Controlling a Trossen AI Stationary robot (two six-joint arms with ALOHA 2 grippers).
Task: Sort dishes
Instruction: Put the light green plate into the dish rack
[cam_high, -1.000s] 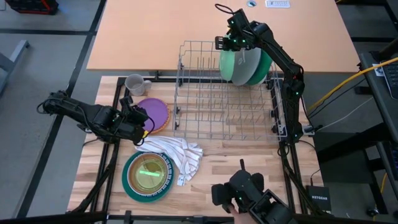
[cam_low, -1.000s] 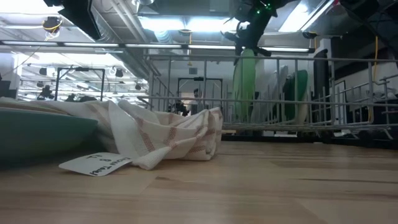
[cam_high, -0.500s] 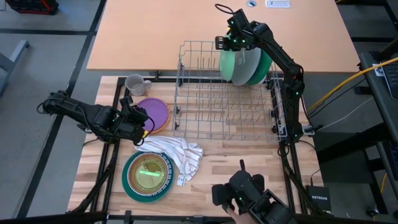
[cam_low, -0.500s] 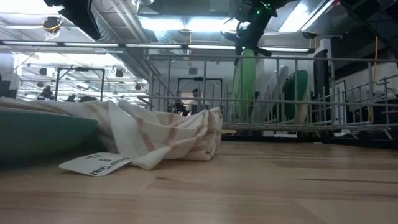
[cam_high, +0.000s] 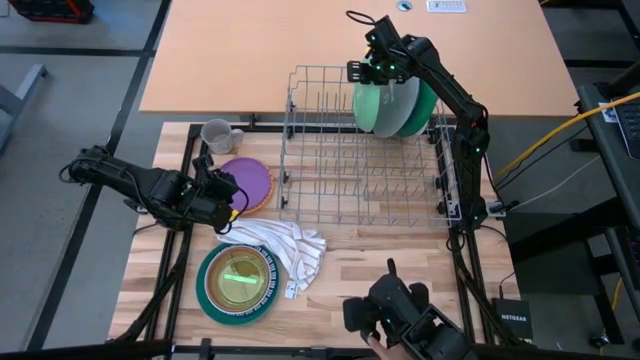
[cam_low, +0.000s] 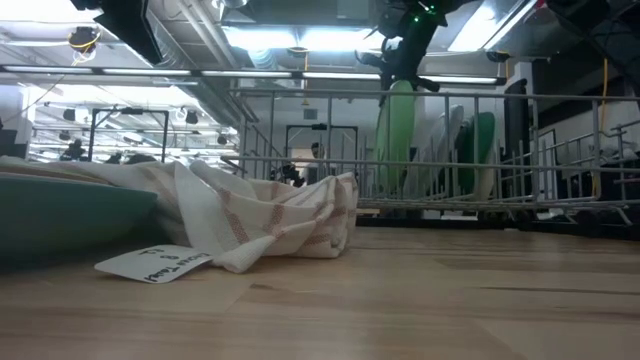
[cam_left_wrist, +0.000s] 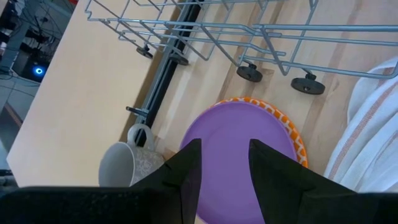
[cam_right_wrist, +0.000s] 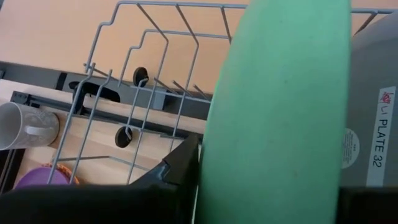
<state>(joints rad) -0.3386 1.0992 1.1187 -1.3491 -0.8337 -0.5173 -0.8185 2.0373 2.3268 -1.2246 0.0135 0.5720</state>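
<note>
A large light green plate (cam_high: 372, 108) stands on edge at the far side of the grey wire rack (cam_high: 340, 165), with my right gripper (cam_high: 373, 70) shut on it from above. To the right of it in the rack stand a grey plate (cam_right_wrist: 373, 93) and a darker green plate (cam_high: 428, 104). My left gripper (cam_left_wrist: 224, 171) hovers open over a purple plate (cam_left_wrist: 239, 140), which lies on an orange-rimmed plate (cam_left_wrist: 298, 137) left of the rack. A grey mug (cam_high: 217, 133) stands beyond them. A teal plate (cam_high: 212, 300) with a green one on it lies at the near left. My right gripper pinches the light green plate's top rim (cam_high: 378, 84) between its two fingers, coming from above and slanting down. One finger (cam_right_wrist: 181, 167) lies against the plate's face; the plate hides the other. The plate stands upright among the rack's wires, its lower edge (cam_low: 396, 190) down near the rack's floor.
A white striped cloth (cam_high: 283, 246) lies crumpled between the purple plate and the teal plate, its tag (cam_low: 155, 263) on the table. The rack's near rows stand free of dishes. A dark camera mount (cam_high: 400, 318) sits at the near edge.
</note>
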